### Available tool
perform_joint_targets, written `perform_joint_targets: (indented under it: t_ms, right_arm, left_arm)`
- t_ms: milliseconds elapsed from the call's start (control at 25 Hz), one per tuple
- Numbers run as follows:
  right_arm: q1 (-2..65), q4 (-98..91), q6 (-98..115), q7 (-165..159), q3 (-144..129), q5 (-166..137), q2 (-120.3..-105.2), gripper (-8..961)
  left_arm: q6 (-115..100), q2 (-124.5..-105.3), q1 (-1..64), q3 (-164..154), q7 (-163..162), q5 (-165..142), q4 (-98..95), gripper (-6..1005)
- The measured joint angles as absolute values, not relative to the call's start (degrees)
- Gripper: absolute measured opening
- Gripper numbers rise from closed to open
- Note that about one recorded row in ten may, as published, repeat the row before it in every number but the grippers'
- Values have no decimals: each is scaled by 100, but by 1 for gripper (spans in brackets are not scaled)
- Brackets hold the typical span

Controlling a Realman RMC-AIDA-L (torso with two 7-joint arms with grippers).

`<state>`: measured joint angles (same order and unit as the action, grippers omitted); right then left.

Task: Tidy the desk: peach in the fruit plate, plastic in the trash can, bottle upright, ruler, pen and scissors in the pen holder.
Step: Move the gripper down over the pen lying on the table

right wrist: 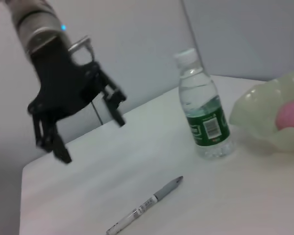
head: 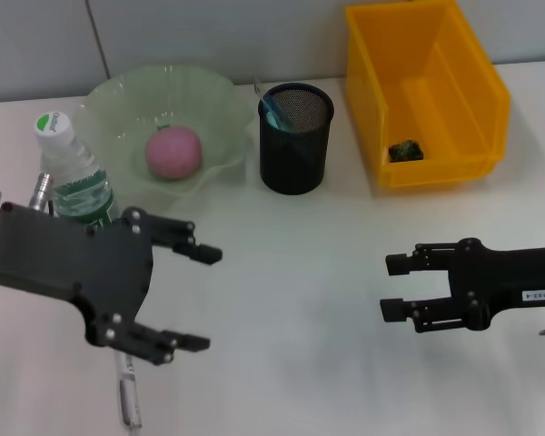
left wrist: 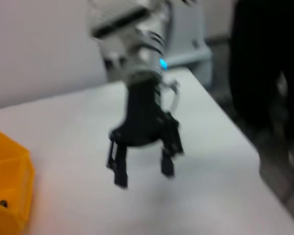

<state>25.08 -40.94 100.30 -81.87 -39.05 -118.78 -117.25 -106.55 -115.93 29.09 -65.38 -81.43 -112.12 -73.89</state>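
Note:
The pink peach [head: 173, 152] lies in the green fruit plate [head: 118, 91]. The bottle [head: 71, 173] [right wrist: 203, 117] stands upright beside the plate. A grey pen [head: 127, 395] [right wrist: 147, 205] lies on the table, just under my left gripper [head: 203, 298] [right wrist: 90, 137], which hovers open and holds nothing. My right gripper [head: 391, 287] [left wrist: 142, 175] is open above the table's right side, also holding nothing. The black mesh pen holder [head: 294, 136] has a blue item [head: 272, 113] in it. I cannot tell whether that is the ruler or the scissors. A dark scrap of plastic [head: 405, 151] lies in the yellow trash can [head: 427, 91].
The trash can [left wrist: 7, 186] stands at the back right and the pen holder at the back centre. The table's front edge and a right corner are visible in the left wrist view. White tabletop lies between the two grippers.

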Motion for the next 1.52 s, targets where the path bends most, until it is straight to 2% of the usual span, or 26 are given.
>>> perform_joint_targets:
  t_ms: [200,480,1040,1320,1520]
  right_arm:
    - [2552,-4044,10021,-8639,-3872,-11891,-11657,754]
    - [2577,-4049,9912,-8958,-3887,-11902,-11611,754]
    - [2675,-3967,9668,-9379,-3873,-11918,-11573,753]
    - [2756,-3844,9595,-9484,-3832,-11909,-11545,753]
    - [2750,-3856,9577,-9536,-3802,-11898,-11546,753]
  left_arm:
    - [-10796,-11809,2819,-6639,-7305,-12066,-8230,807]
    - [-10622,-11818,2806,-7206,-6743,-12784,-8426,806]
    - [-10140,-11408,2609,-8837,-6192,-13400,-9082,803]
    - [-9544,-11311,2497,-9710,-5924,-13810,-9254,803]
    - [-9356,-11310,2412,-9871,-5717,-13957,-9322,803]
